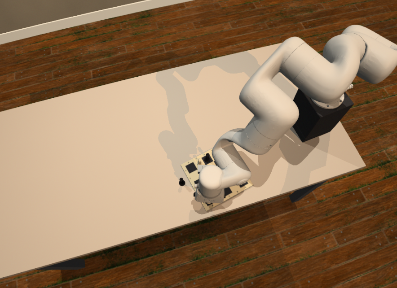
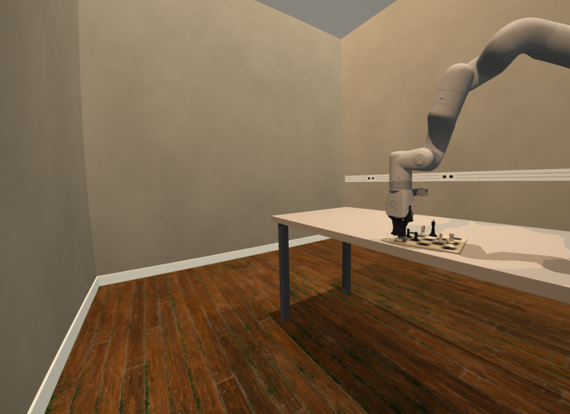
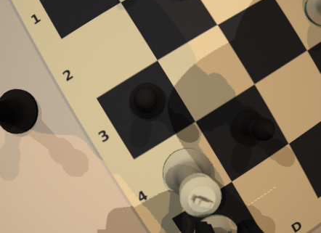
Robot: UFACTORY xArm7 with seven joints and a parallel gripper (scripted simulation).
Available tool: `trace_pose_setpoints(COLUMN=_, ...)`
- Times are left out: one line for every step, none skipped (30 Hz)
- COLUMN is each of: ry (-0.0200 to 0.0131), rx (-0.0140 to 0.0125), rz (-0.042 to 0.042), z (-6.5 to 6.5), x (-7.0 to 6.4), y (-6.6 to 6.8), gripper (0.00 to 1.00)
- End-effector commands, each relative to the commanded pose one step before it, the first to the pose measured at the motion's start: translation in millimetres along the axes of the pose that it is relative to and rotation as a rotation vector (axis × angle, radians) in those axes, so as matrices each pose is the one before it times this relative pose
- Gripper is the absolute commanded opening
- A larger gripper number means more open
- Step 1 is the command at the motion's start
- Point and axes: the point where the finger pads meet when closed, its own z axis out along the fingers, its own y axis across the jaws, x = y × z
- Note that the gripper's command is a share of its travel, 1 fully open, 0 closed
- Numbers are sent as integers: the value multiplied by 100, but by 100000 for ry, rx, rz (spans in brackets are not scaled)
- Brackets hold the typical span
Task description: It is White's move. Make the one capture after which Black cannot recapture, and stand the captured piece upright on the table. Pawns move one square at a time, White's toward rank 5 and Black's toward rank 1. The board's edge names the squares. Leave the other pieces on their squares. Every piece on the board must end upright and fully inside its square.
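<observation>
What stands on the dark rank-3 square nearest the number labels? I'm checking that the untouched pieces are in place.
A black pawn stands upright there, well inside the square. The patch of chessboard beneath it is covered by its base from this overhead wrist view.

A pale worktop (image 1: 80,156) is carried on dark legs (image 2: 284,271) above a floor of reddish-brown wooden planks (image 2: 193,354). Plain beige walls (image 2: 207,124) are edged by a light skirting board (image 2: 202,260), and a white strip (image 2: 497,175) is fixed along the far wall.
</observation>
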Motion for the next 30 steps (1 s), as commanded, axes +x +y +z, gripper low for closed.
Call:
trace_pose_setpoints(ry=-318, rx=366, rz=5, z=-240, x=-145, y=-173, gripper=0)
trace_pose_setpoints(ry=0, rx=0, rz=0, z=0, x=0, y=0, gripper=0)
trace_pose_setpoints(ry=0, rx=0, rz=0, z=-104, x=0, y=0, gripper=0)
trace_pose_setpoints(ry=0, rx=0, rz=0, z=-183, x=0, y=0, gripper=0)
trace_pose_setpoints(ry=0, rx=0, rz=0, z=-274, x=0, y=0, gripper=0)
trace_pose_setpoints(ry=0, rx=0, rz=0, z=-370, x=0, y=0, gripper=0)
trace_pose_setpoints(ry=0, rx=0, rz=0, z=-465, x=0, y=0, gripper=0)
trace_pose_setpoints(ry=0, rx=0, rz=0, z=-553, x=0, y=0, gripper=0)
trace_pose_setpoints(ry=0, rx=0, rz=0, z=-632, x=0, y=0, gripper=0)
trace_pose_setpoints(ry=0, rx=0, rz=0, z=-696, x=0, y=0, gripper=0)
trace_pose_setpoints(ry=0, rx=0, rz=0, z=-744, x=0, y=0, gripper=0)
trace_pose_setpoints(ry=0, rx=0, rz=0, z=-772, x=0, y=0, gripper=0)
trace_pose_setpoints(ry=0, rx=0, rz=0, z=-780, x=0, y=0, gripper=0)
trace_pose_setpoints(ry=0, rx=0, rz=0, z=-766, x=0, y=0, gripper=0)
trace_pose_setpoints(ry=0, rx=0, rz=0, z=-730, x=0, y=0, gripper=0)
trace_pose_setpoints(ry=0, rx=0, rz=0, z=-674, x=0, y=0, gripper=0)
trace_pose_setpoints(ry=0, rx=0, rz=0, z=-600, x=0, y=0, gripper=0)
trace_pose_setpoints(ry=0, rx=0, rz=0, z=0, x=0, y=0, gripper=0)
trace_pose_setpoints(ry=0, rx=0, rz=0, z=0, x=0, y=0, gripper=0)
trace_pose_setpoints(ry=0, rx=0, rz=0, z=-511, x=0, y=0, gripper=0)
trace_pose_setpoints(ry=0, rx=0, rz=0, z=-412, x=0, y=0, gripper=0)
trace_pose_setpoints(ry=0, rx=0, rz=0, z=-308, x=0, y=0, gripper=0)
trace_pose_setpoints(ry=0, rx=0, rz=0, z=-207, x=0, y=0, gripper=0)
trace_pose_setpoints(ry=0, rx=0, rz=0, z=-117, x=0, y=0, gripper=0)
trace_pose_setpoints(ry=0, rx=0, rz=0, z=-47, x=0, y=0, gripper=0)
trace_pose_setpoints(ry=0, rx=0, rz=0, z=-7, x=0, y=0, gripper=0)
trace_pose_setpoints(ry=0, rx=0, rz=0, z=0, x=0, y=0, gripper=0)
trace_pose_setpoints(ry=0, rx=0, rz=0, z=0, x=0, y=0, gripper=0)
trace_pose_setpoints(ry=0, rx=0, rz=0, z=0, x=0, y=0, gripper=0)
trace_pose_setpoints(ry=0, rx=0, rz=0, z=0, x=0, y=0, gripper=0)
